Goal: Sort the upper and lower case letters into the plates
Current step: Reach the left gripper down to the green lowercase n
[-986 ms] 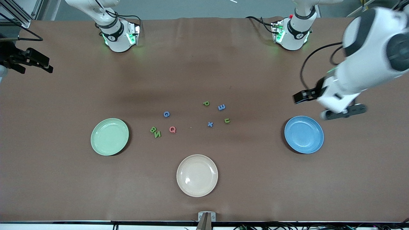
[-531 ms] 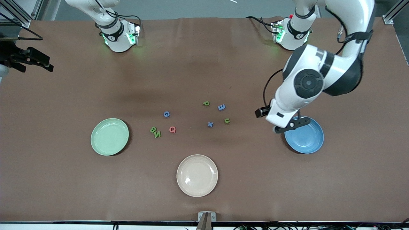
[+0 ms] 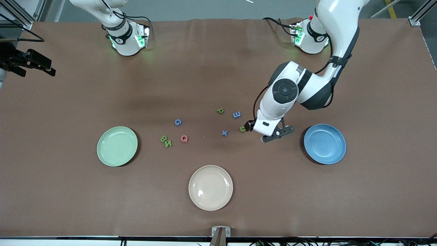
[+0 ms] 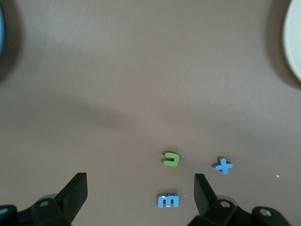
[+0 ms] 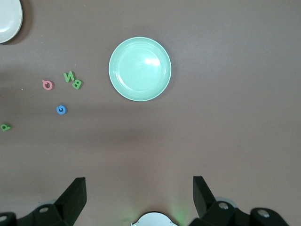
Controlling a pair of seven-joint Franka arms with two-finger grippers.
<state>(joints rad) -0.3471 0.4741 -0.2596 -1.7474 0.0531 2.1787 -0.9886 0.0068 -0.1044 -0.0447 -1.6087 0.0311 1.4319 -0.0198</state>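
Your left gripper hangs over the bare table between the small green u and the sky blue plate, its fingers spread wide with nothing between them. In your left wrist view the green u, the blue x and the blue m all lie flat on the brown table, close together but apart from one another. Your right gripper waits high over the right arm's end of the table, released as well and empty, looking down on the mint green plate. Both of those plates hold nothing. The cream-beige plate sits nearest the front camera, also bare. Between the two task plates you have the scattered letters: a green p, a blue G, a pink Q, and a green B touching a green N toward the mint plate.
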